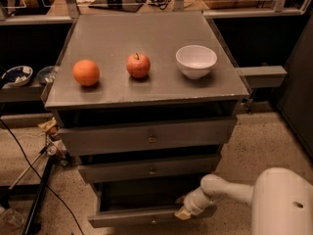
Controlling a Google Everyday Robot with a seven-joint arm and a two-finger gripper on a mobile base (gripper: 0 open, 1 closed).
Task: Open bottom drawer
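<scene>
Grey cabinet (146, 33): flat top, three drawers stacked in front, on a speckled floor. The robot's white body (286, 204) is at lower right, with the arm (222, 190) reaching left toward the cabinet's base.

The bottom drawer (129, 218) is the lowest of the three, under the middle drawer (122, 170) and the top drawer (107, 140). It sits proud of the other two fronts with a dark cavity open behind it, so it looks partly open. Probably more travel left.

Handling, judged: rigid sheet-metal box on slides, stiff and not fragile. The visible interior looks dark and nothing shows in it, so likely light. The flat front is smooth and offers little friction. Best holds are the central knob or hooking the top lip of the front. An off-centre pull may rack it in the slides, so pull straight out and level.

Looks: slim flat grey front, narrowest of the three, plain apart from the knob.

On top, well apart in a row: white bowl (196, 61) right, orange (86, 72) left, apple (138, 65) between. Loose, so a jerk could roll the fruit.

The gripper (185, 210) is at the drawer front's top lip, right of centre, touching or just beside it. Cannot tell whether it's clamped or released.

Knob (154, 222): small, metal, centred on the front, left of the gripper.
</scene>
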